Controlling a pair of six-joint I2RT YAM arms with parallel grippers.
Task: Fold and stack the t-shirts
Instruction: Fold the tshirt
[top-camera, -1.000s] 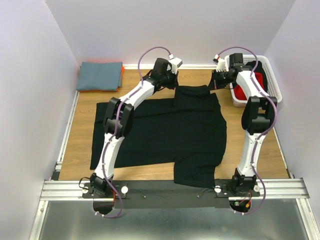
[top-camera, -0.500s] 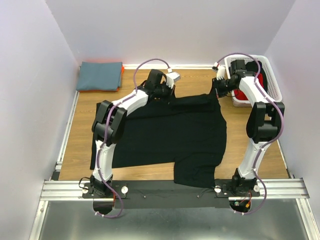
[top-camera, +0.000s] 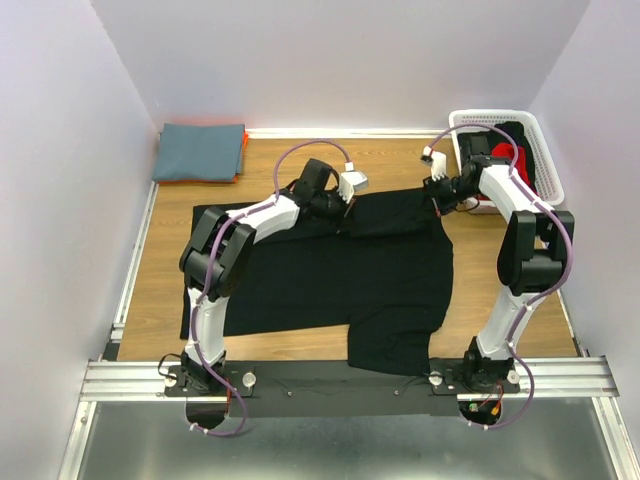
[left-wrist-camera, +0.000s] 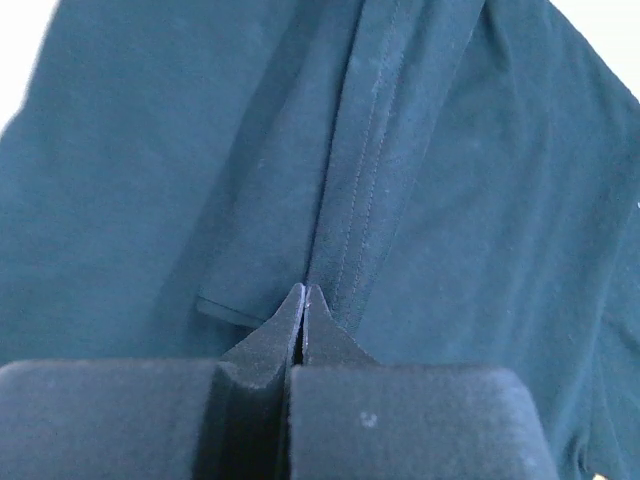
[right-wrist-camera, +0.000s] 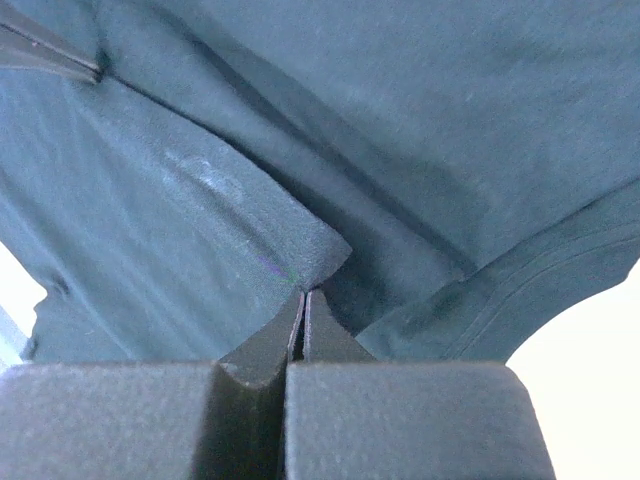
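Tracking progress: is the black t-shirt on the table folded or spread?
Mostly spread: the large black cloth t-shirt lies flat; only its far sleeve is doubled back, pinched by the left gripper and right gripper.
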